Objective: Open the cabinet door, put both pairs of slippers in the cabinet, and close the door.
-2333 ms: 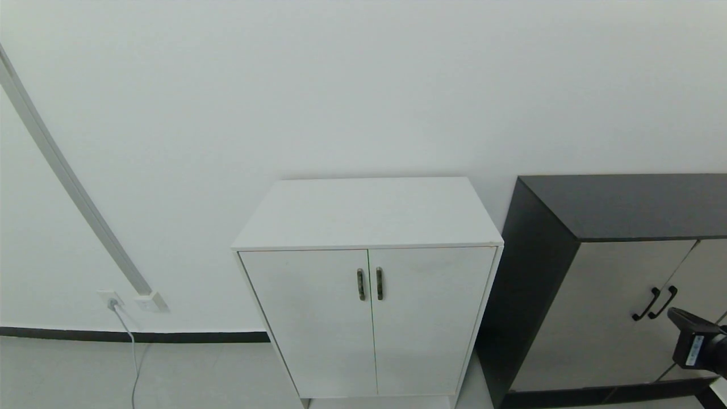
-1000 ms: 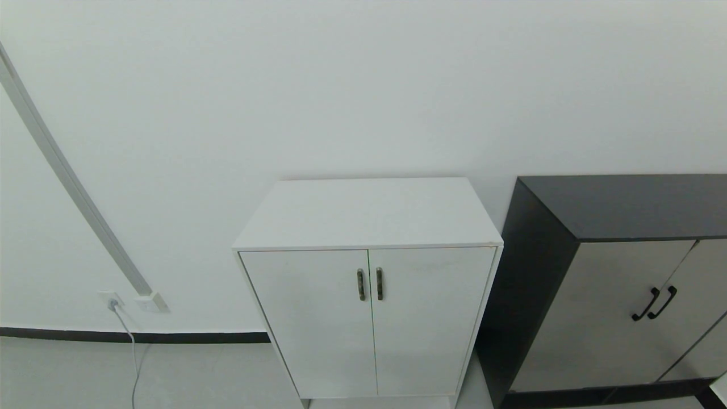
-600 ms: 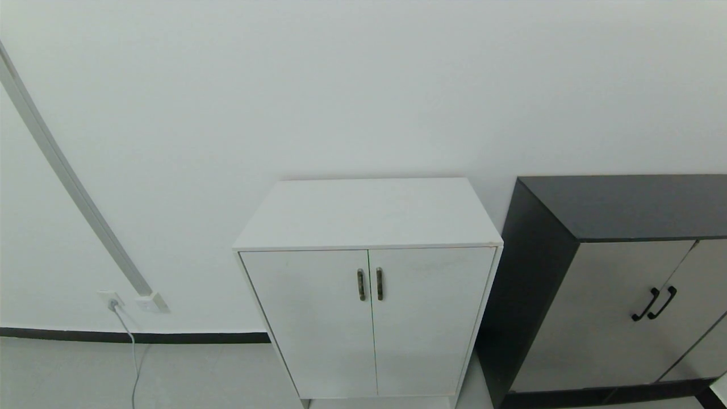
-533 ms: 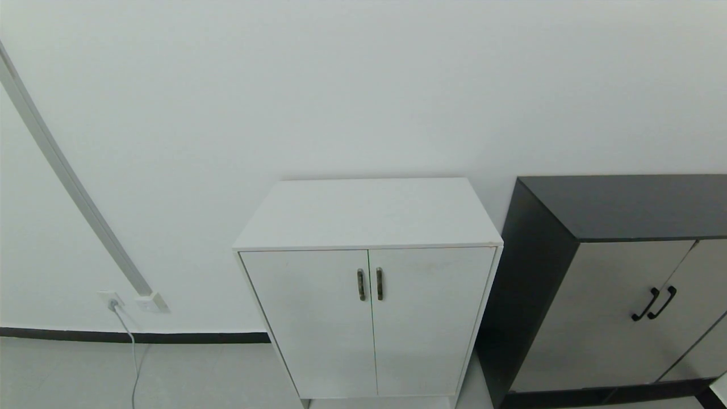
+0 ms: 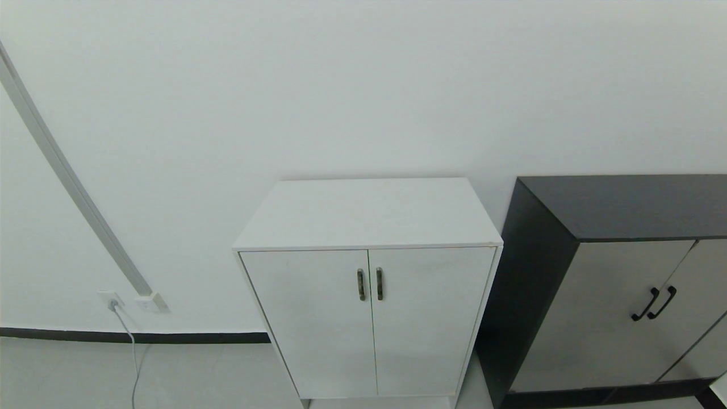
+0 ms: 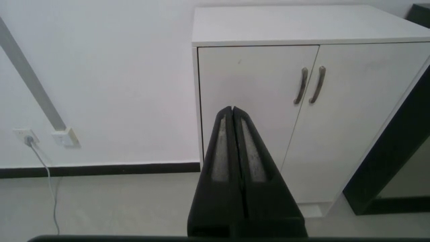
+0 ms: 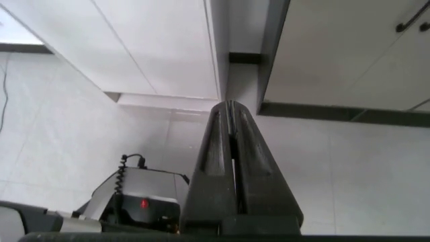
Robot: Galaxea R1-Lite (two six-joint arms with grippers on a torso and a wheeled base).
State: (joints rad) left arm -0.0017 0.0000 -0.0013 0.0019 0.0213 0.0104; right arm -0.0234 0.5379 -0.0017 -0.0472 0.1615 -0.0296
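Head view, one white cabinet point(image 5: 369, 213), two shut doors point(image 5: 318, 318), left gripper point(image 6: 232, 109) and right gripper point(image 7: 232, 104) pressed together

Plain office-like room: bare white wall point(image 5: 363, 85), tiled floor point(image 5: 57, 375), white cabinet point(image 5: 366, 213) beside black cabinet point(image 5: 625, 204), wall socket point(image 5: 109, 298).

No legible text, labels, numbers, signs on white cabinet point(image 5: 318, 324) or elsewhere.

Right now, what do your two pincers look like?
My left pincer and right pincer look alike. Each is black and shaped like a long wedge, wide at the base and narrowing to a rounded tip. Each is made of two slim halves, with a paler grey strip running along each half.
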